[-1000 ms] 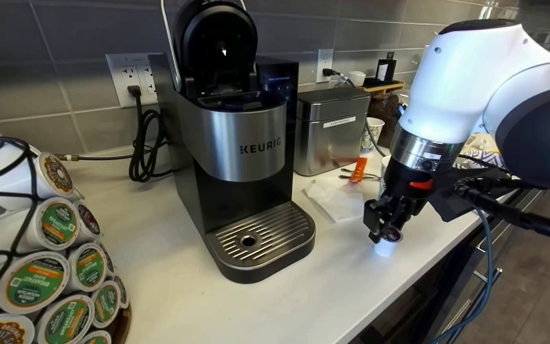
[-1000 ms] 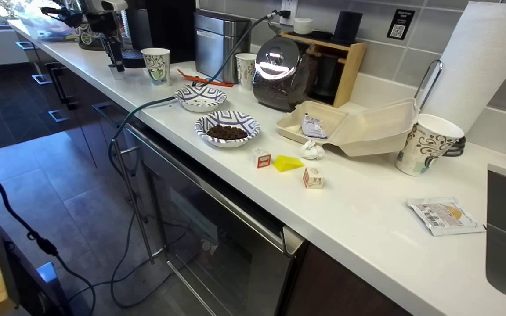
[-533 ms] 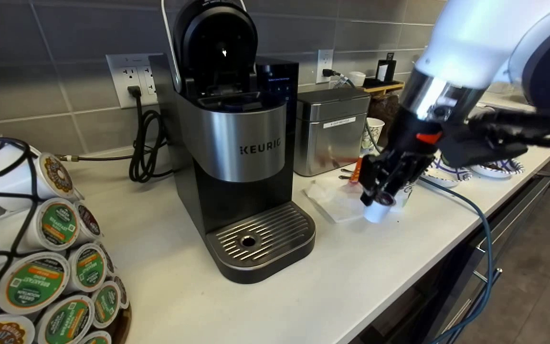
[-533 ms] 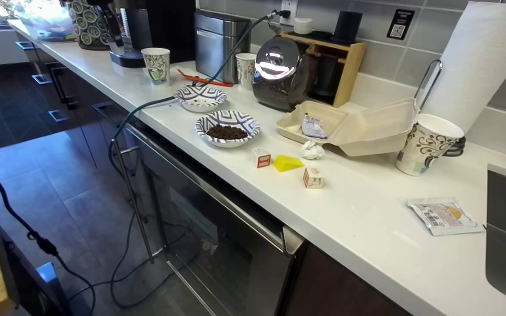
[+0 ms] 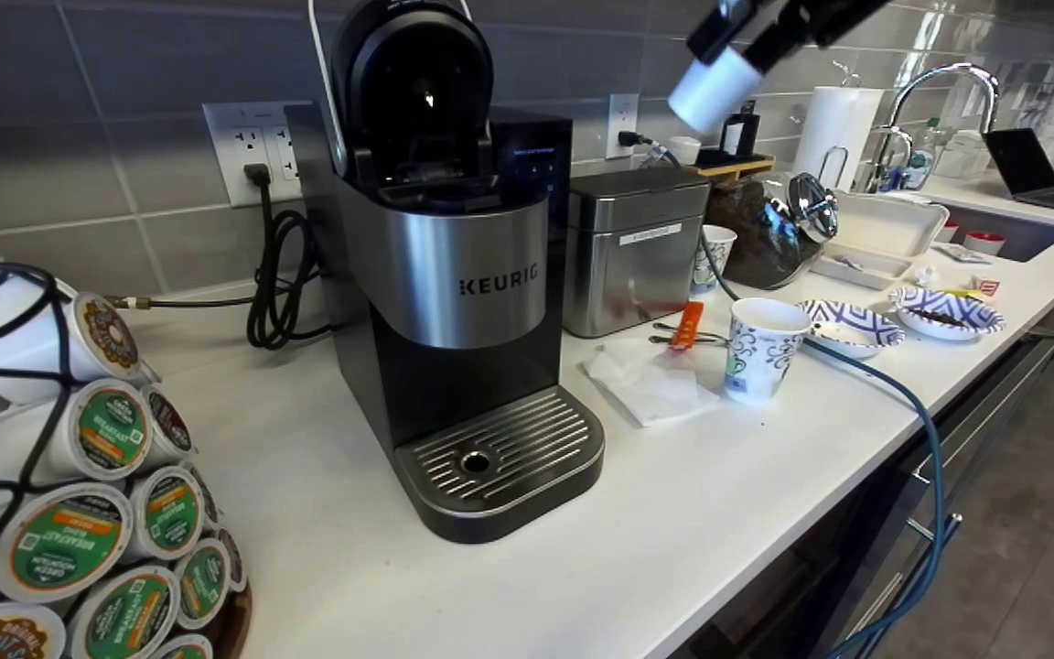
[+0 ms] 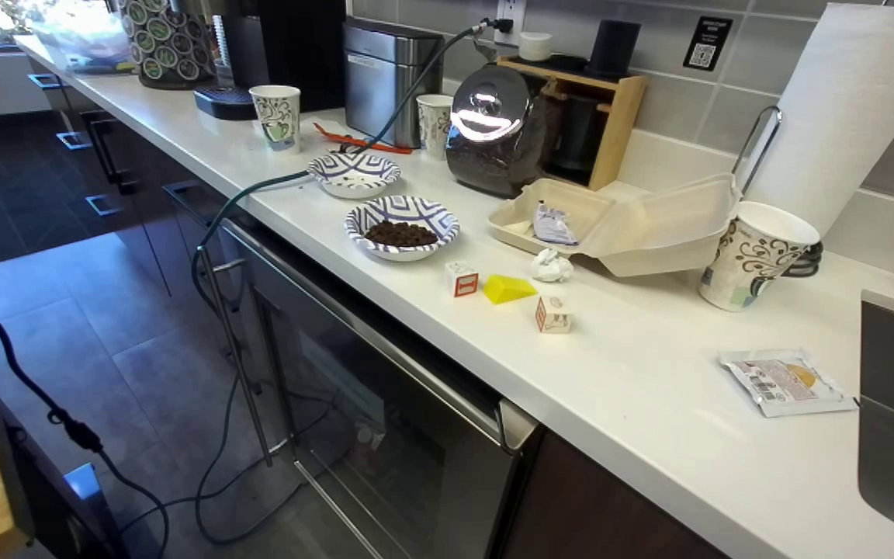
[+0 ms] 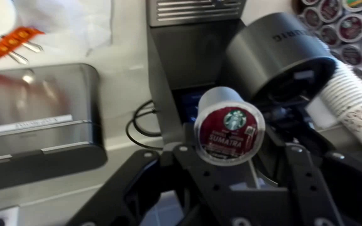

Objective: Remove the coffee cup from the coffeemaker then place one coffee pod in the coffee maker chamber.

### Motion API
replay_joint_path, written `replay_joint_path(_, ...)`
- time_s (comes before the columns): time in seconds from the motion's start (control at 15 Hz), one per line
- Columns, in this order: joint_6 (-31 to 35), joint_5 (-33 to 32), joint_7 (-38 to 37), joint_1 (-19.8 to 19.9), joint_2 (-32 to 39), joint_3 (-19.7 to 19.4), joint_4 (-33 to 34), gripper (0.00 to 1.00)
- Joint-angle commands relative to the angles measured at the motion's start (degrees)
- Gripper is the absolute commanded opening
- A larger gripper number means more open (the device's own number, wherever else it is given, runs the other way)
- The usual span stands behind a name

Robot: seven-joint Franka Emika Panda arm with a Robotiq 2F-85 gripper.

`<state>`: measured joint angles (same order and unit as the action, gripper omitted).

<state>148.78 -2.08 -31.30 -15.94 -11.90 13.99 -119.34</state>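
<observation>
My gripper (image 5: 739,46) is shut on a white coffee pod (image 5: 715,90), high above the counter, right of the coffeemaker (image 5: 458,275) in an exterior view. In the wrist view the pod (image 7: 229,131) shows its dark red "Sumatra" lid between the fingers; the body points away from the camera. The coffeemaker's head (image 5: 413,78) is tipped up, and the pod chamber (image 5: 467,194) below it is uncovered; its inside is hidden. The patterned paper cup (image 5: 765,352) stands upright on the counter, apart from the drip tray (image 5: 504,453). It also shows in an exterior view (image 6: 276,116).
A steel canister (image 5: 637,256) stands right of the coffeemaker. A napkin (image 5: 650,384) and an orange strip (image 5: 687,325) lie by the cup. Patterned bowls (image 5: 847,329) and a blue cable (image 5: 930,458) are farther right. A rack of pods (image 5: 79,513) stands at left.
My gripper has lifted the pod from just above the counter, first drifting up past the paper cup, then rising high. The arm has mostly left the picture, uncovering the cup and bowls.
</observation>
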Motion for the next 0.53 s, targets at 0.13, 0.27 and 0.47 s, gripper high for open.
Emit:
replay_joint_path(0.13,-11.1,-5.5,2.6,0.8,4.7,7.9,11.3,0.27)
replay_joint_path(0.27,-16.2,-10.8,-0.8,1.1,8.0,10.1,15.8,0.27)
replay_joint_path(0.47,-18.3,-13.3,-5.6,-0.6,12.2,10.4,20.9,0.27)
